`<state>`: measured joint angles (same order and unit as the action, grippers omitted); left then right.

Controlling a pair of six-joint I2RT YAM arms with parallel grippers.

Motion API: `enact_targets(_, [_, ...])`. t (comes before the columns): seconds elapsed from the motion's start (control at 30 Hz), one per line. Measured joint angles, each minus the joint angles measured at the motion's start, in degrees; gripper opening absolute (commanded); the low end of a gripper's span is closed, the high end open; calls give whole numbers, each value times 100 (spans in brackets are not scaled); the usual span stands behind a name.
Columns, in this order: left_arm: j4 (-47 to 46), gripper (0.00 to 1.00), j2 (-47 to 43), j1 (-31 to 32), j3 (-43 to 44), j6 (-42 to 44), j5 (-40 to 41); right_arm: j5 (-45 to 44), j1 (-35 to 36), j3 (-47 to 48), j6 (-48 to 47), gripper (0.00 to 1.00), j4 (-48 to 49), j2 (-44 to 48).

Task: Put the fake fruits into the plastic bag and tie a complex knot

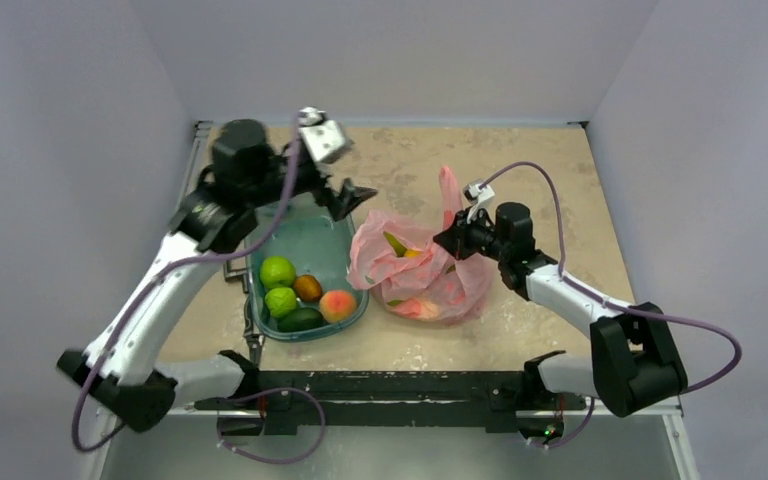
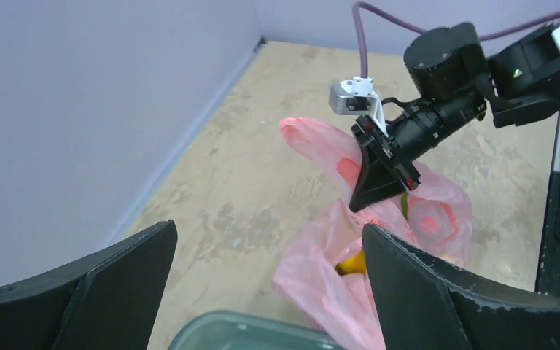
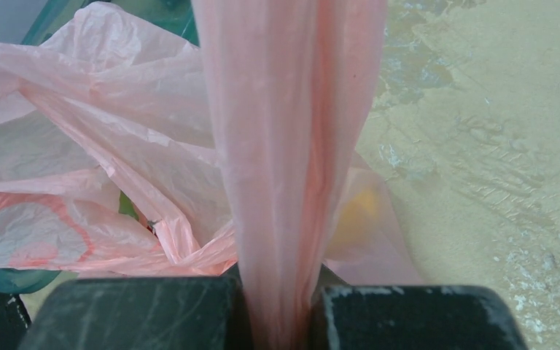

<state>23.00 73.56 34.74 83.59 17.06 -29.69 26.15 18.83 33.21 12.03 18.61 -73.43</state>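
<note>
2 fingers [image 3: 138,313] of the right gripper [image 1: 450,238] pinch the plastic bag [image 1: 415,272].

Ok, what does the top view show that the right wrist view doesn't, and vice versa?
Only the top view: the open left hand near the far end of the tub, and five fruits lying in that tub. Only the right wrist view: a close look at the bag handle pinched in the shut right hand. Both: the pink plastic bag with something yellow inside, and some teal of the tub.
</note>
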Motion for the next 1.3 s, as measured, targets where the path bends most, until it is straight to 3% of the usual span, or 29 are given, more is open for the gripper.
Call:
enact_targets(0.1, [492, 100, -1091, -603, -48, -420, -9, 11, 2, 9, -116, 0, -83, 70])
enact_targets(0.23, [1067, 98, -2358, -616, -975, -780, -260, 13, 4, 9, -203, 0, -162, 142])
enact_targets(0.3, [1373, 94, -2833, -610, -1652, -911, -356, 15, 9, 9, -225, 0, -173, 162])
enact_targets(0.37, [1698, 82, -3056, -601, -2260, -1003, -385, 15, 20, 9, -245, 0, -199, 173])
enact_targets(0.47, [1753, 74, -3016, -577, -2874, -1005, -452, 15, 20, 9, -267, 0, -254, 221])
enact_targets(0.67, [960, 73, -2516, -177, -3383, -1102, -503, 9, 26, 9, -339, 0, -299, 341])
enact_targets(0.77, [466, 50, -2299, 170, -3484, -1222, -498, 0, 28, 9, -420, 0, -337, 341])
enact_targets(0.8, [352, 40, -2264, 262, -3504, -1246, -476, -11, 28, 9, -455, 0, -348, 341])
enact_targets(0.87, [131, 8, -2227, 387, -3510, -1305, -428, -22, 28, 9, -544, 0, -376, 341])
enact_targets(0.9, [13, 1, -2218, 415, -3506, -1329, -389, -35, 31, 9, -581, 0, -389, 341])
enact_targets(1.13, [-476, 0, -1716, 535, -2787, -1034, -107, -260, 35, 164, -942, 0, -525, 118])
enact_targets(1.3, [-831, 0, -1272, 367, -1897, -776, -151, -295, -168, 887, -1305, 0, -970, -24])
